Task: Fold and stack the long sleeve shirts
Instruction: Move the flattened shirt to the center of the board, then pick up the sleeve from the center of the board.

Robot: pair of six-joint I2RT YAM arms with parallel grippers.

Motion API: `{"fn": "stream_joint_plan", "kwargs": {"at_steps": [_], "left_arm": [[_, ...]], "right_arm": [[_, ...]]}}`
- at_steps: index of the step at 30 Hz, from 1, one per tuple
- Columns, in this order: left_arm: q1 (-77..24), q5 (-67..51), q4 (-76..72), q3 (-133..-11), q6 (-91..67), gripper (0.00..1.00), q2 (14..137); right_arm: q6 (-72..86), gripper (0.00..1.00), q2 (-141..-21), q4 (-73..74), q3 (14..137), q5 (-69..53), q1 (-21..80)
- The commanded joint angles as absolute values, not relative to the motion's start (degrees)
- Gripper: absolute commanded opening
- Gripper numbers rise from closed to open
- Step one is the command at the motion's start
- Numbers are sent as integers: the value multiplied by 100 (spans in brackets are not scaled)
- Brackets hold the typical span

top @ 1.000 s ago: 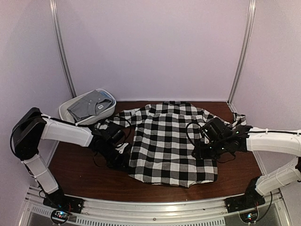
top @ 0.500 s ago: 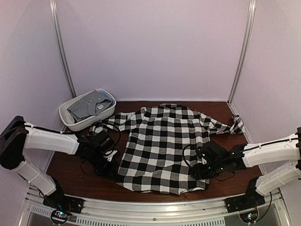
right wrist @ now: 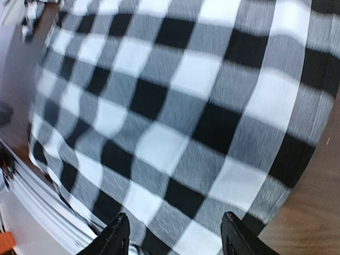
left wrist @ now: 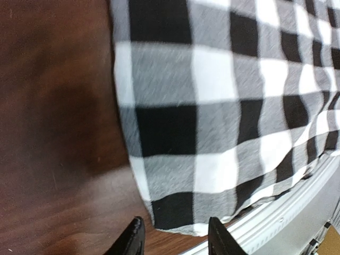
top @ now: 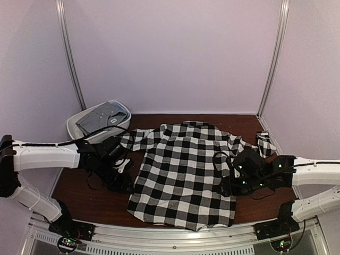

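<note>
Checked shirt [top: 183, 170] at table [top: 90, 204] edge, bare wood beside, left gripper [left wrist: 176, 241] parted, right gripper [right wrist: 178, 239] wide, seemingly empty

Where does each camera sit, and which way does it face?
Top external: fixed above and behind the arms, looking down at the table; shows both arms, left hand, right hand, checked shirt, tub with grey shirt.
Left wrist: looks down at the shirt's near left corner and bare wood; own fingertips at bottom.
Right wrist: looks down across the shirt's right side; own fingertips at bottom.
Shared: both wrist views catch the checked shirt and the near rail.
</note>
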State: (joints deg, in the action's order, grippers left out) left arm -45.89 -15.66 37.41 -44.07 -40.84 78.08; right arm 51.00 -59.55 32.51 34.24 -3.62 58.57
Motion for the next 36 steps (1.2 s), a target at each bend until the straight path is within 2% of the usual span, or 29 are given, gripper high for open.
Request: {"fn": "stream_joint_plan", "kwargs": {"at_steps": [1,4,9,14,20,26,36], "left_arm": [[-4270,-1249,3824,-5821,-3541,42,8352],[-4066,-1619,3798,-6901,-3392,44,8950],[-3556,-2397,3434,-8038,-3596,43,9731],[-3170,-2308,3433,-8918,-3425,43,10470],[-2974,-1990,2939,-9193,-2859,43,11309],[-2979,-2155,2339,-9404,-2838,42,11903],[-2939,-2014,2056,-9711,-2934,43,12833]], "right_arm": [[4233,60,-6545,2907,4602,-72,4601],[3961,62,-7223,2779,5437,-90,4033],[4225,64,-8159,2863,6343,-154,3734],[4539,62,-8847,2921,6906,-594,3629],[4560,60,-8961,2147,6565,-504,3584],[4697,60,-8919,1779,6118,-138,3386],[5070,64,-8234,1503,5035,448,3006]]}}
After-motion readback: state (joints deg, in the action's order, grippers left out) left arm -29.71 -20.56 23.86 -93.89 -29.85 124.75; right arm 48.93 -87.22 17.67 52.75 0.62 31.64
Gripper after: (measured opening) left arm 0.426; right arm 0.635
